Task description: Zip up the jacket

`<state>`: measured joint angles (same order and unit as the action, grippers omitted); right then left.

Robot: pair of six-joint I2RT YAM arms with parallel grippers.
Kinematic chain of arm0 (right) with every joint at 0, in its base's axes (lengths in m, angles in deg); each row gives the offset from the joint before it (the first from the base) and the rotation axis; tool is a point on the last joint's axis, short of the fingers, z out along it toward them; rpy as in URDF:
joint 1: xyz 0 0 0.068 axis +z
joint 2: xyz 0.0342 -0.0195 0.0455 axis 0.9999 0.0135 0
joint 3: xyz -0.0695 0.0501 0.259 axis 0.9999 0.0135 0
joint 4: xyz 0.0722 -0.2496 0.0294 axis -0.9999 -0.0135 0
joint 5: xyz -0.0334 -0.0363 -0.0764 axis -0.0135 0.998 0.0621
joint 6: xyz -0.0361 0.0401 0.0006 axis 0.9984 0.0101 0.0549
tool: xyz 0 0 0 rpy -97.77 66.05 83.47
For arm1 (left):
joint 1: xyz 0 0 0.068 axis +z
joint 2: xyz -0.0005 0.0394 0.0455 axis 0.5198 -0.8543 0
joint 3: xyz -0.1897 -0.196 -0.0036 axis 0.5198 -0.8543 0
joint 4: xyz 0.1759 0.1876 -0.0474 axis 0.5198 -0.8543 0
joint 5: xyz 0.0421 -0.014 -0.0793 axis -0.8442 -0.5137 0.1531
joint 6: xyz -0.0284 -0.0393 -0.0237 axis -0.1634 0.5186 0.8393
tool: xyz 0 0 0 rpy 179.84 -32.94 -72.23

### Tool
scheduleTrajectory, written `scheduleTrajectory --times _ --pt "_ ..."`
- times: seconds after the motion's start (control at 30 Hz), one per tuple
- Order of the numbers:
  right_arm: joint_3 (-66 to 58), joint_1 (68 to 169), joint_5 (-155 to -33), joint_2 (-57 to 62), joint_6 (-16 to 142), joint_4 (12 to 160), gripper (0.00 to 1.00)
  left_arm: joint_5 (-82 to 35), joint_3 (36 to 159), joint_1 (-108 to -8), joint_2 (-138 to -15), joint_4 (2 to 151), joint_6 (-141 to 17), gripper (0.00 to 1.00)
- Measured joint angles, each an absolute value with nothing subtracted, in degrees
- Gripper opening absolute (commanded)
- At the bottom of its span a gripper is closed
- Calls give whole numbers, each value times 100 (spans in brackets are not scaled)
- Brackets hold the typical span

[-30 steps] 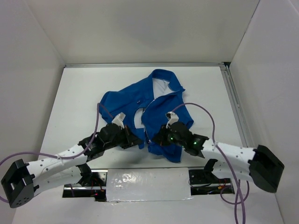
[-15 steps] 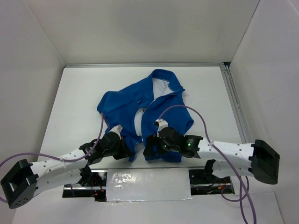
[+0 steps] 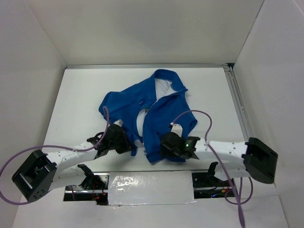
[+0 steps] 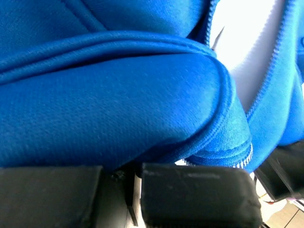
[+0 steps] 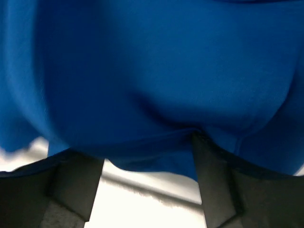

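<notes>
The royal-blue jacket [image 3: 164, 107] lies unzipped in the middle of the white bench [image 3: 80, 95], with its collar toward the far edge and its hem close to the near edge. The left end effector [image 3: 126, 144] is closed on the hem of the front panel nearer the bench's left edge, its fingers [image 4: 199, 190] almost together under the folded fabric. The right end effector [image 3: 165, 145] is at the other panel's hem, its fingers [image 5: 76, 185] spread wide with cloth sagging between them.
</notes>
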<state>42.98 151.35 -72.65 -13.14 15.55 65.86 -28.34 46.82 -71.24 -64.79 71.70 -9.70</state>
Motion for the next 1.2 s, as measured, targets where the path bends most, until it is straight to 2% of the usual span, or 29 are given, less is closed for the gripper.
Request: scheduleTrajectory --times 0.13,0.17,0.2,0.23,0.4,0.57,0.73,0.77,0.83,0.93,1.0,1.2 --pt "3386 14796 -6605 -135 1033 5859 76 -2722 4883 -6794 -6619 7240 -1121 0" --pt "3159 14652 -6457 122 884 5651 80 -2716 4918 -6722 -6630 7251 -1154 0" --pt "2947 14484 -6293 383 736 5428 75 -2703 4955 -6615 -6630 7268 -1226 0" --pt "2768 14327 -6085 606 598 5203 83 -2690 4988 -6536 -6630 7275 -1252 0" --pt "2377 13715 -5445 1047 235 4383 93 -2545 5099 -6071 -6632 7273 -1473 0" --pt "2438 13992 -5453 367 1483 4477 96 -2276 5108 -5883 -6483 7259 -1722 0" --pt "2453 14742 -6636 -1346 2910 5555 96 -2021 5060 -5870 -6260 7262 -1838 0" --pt "2460 14757 -6876 -1593 3085 5767 96 -1970 5020 -5861 -6214 7268 -1838 0" --pt "2462 14746 -7174 -1812 3348 6073 87 -1892 4915 -5848 -6116 7255 -1838 0" --pt "2440 14746 -7436 -1593 3549 6278 78 -1837 4791 -5839 -5917 7200 -1836 0" --pt "2353 14744 -7587 -1091 3627 6333 70 -1828 4749 -5839 -5771 7135 -1834 0" --pt "1693 14724 -7281 671 3431 6040 67 -1822 4684 -5826 -5274 6908 -1821 0"
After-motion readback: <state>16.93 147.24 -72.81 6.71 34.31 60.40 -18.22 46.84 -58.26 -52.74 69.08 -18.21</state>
